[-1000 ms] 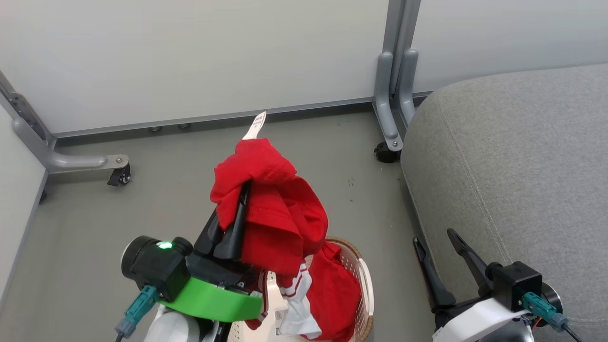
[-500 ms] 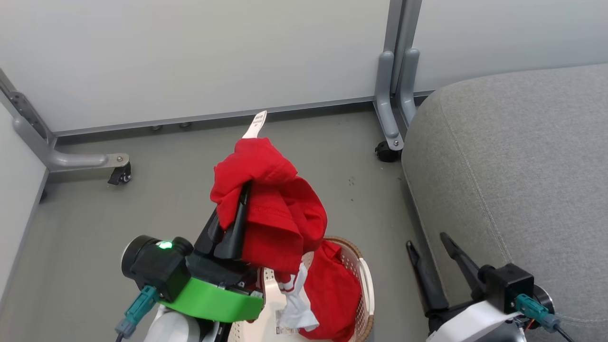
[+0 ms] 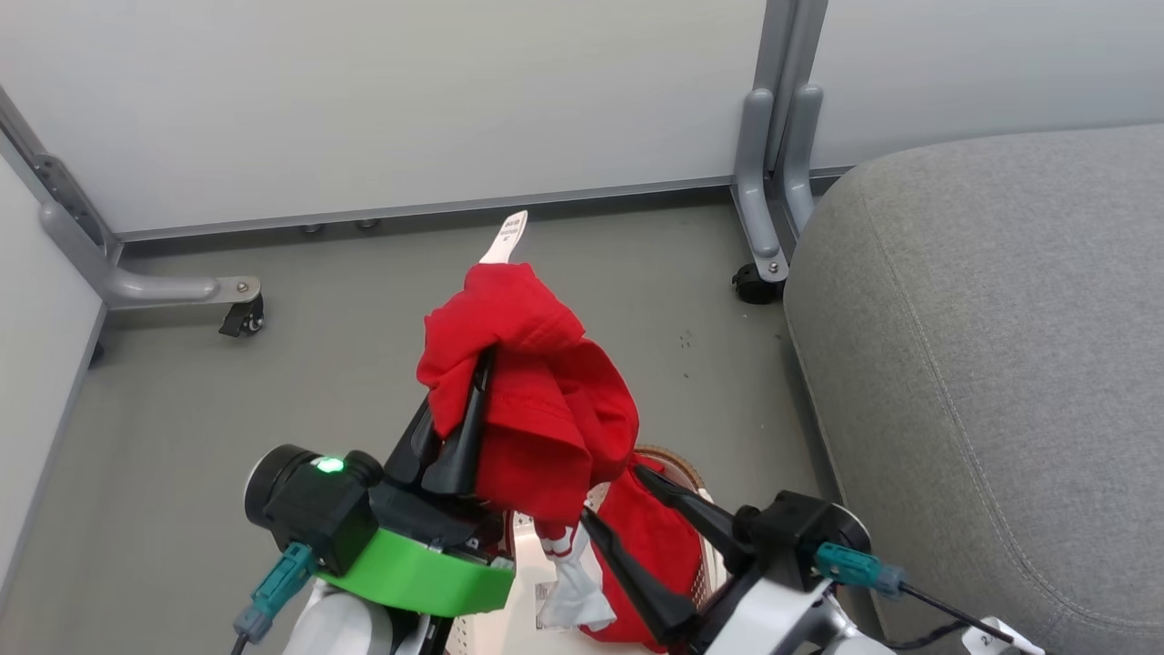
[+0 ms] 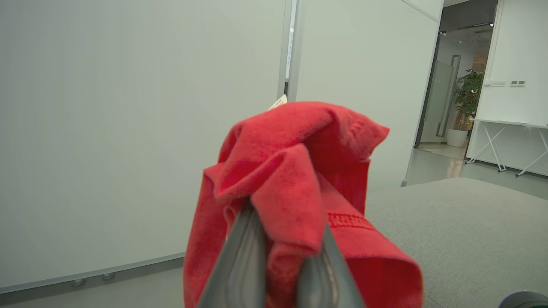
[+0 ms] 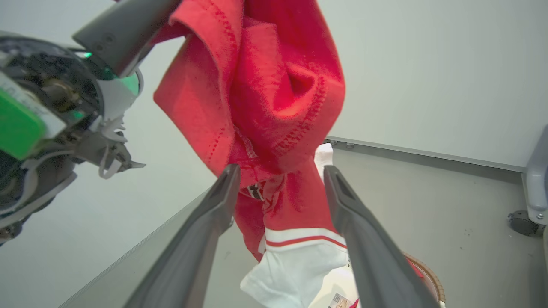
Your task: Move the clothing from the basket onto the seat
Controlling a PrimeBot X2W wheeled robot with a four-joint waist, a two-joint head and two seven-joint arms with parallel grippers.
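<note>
My left gripper [image 3: 484,364] is shut on a bright red piece of clothing [image 3: 546,400] and holds it up above the basket [image 3: 671,457]. A white tag [image 3: 506,238] sticks up from it, and a white-striped end [image 3: 566,582] hangs down. More red clothing [image 3: 659,546] lies in the basket. My right gripper [image 3: 611,493] stands open over the basket, its fingers on either side of the hanging cloth [image 5: 278,98]. In the right wrist view the right gripper [image 5: 280,171] is apart from the fabric. The left wrist view has the left gripper [image 4: 282,214] pinching the cloth [image 4: 299,145]. The grey seat [image 3: 982,364] lies to the right.
Pale partition walls stand behind, on grey metal feet with casters [image 3: 241,318] [image 3: 753,284]. Grey floor [image 3: 273,391] spreads to the left of the basket. In the left wrist view, a doorway with a potted plant [image 4: 464,102] and white tables shows beyond the seat [image 4: 462,222].
My right gripper has swung left from beside the seat to the cloth hanging over the basket. The left gripper keeps its hold; the head view has shifted slightly.
</note>
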